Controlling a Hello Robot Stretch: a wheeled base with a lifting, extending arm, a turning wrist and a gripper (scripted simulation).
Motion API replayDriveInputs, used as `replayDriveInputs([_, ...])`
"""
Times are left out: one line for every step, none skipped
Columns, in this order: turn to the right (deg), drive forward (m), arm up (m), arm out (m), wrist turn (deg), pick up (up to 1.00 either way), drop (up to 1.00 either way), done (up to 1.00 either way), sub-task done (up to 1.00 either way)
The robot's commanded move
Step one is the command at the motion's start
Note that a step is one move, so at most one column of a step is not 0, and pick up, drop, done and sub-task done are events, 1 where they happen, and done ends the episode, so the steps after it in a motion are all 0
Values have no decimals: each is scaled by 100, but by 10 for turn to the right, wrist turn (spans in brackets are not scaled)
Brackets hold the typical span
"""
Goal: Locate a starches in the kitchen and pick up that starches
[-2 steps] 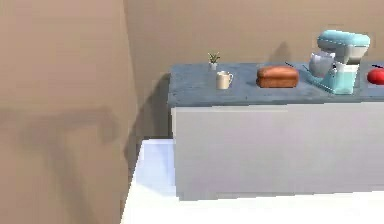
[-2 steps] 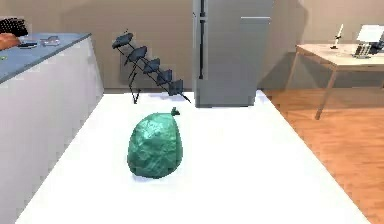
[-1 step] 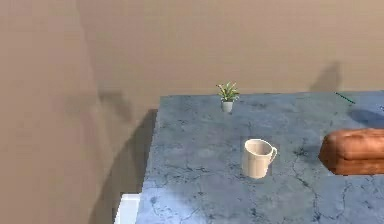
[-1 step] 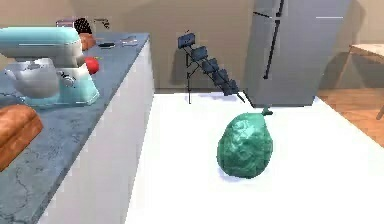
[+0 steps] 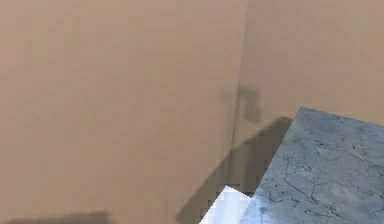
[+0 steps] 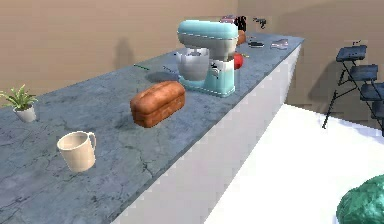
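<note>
The robot is locating the starch: a bread loaf (image 6: 158, 103) is lying on the counter (image 6: 120, 160), at two o'clock from the mug (image 6: 76, 150). Lining the arm up with it is probably coming next. The jaws' state cannot be told.

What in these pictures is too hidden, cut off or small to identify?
Arm side view: red thing, partly hidden behind the teal appliance.
Arm side view: dark things far along the counter, too small to name.
Arm side view: green rounded thing, cut off by the bottom right corner.
</note>
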Motion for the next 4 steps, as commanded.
replayDriveInputs([0,0,50,0,0,0,0,0,0])
replayDriveInputs([0,0,38,0,0,0,0,0,0])
replayDriveInputs([0,0,0,44,0,0,0,0,0])
replayDriveInputs([0,0,0,0,450,0,0,0,0])
